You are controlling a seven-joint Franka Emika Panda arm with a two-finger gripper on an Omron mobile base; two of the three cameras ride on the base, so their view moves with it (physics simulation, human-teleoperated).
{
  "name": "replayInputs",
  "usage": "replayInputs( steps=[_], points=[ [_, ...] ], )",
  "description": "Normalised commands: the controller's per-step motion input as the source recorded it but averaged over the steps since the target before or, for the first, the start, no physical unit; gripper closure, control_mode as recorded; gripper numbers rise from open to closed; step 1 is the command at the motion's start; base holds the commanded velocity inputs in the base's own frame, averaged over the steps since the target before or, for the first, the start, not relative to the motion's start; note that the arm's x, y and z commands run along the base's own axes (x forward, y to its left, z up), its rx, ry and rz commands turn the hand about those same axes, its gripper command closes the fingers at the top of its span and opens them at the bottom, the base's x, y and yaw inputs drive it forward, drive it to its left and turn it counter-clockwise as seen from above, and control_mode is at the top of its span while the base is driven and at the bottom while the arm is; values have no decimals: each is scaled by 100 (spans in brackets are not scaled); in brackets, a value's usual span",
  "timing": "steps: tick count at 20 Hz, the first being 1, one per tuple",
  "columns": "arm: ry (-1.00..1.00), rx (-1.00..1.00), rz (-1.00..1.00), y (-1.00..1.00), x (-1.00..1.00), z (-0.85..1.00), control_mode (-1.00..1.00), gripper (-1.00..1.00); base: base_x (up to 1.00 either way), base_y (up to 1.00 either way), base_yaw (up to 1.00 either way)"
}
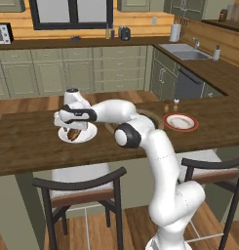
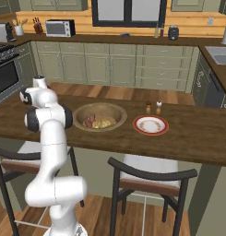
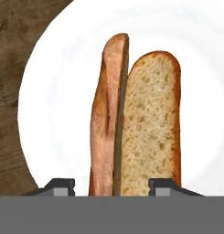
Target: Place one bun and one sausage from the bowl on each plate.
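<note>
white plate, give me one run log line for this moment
tool: over white plate, astride bun | red-rimmed plate: no food seen | bowl: food inside

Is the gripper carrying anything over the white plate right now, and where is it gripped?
A split bun stands between the fingertips over the plain white plate, near its lower end. Whether they clamp it cannot be told.

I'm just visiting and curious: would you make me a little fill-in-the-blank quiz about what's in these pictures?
1. The pincer hovers over the plain ____ plate.
2. Between its tips lies a split ____, crumb side showing.
3. The wooden bowl sits on the counter beside a plate with a ____ rim.
4. Behind that plate stand ____ small shakers.

Missing words: white; bun; red; two
</note>
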Motion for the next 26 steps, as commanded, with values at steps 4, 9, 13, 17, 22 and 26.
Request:
replayInputs(
  steps=[4,9,13,17,22,26],
  points=[
    [-8,3,0,-9,-30,-5,-100,-100,0,0,0],
    [-31,2,-2,-24,-91,89,-100,-100,0,0,0],
    [-9,0,-10,-71,-43,92,-100,-100,0,0,0],
    [0,0,-12,-100,2,35,-100,-100,0,0,0],
    [7,0,-10,-100,3,1,-100,-100,0,0,0],
    [16,0,-13,-100,1,-1,-100,-100,0,0,0]
  ],
)
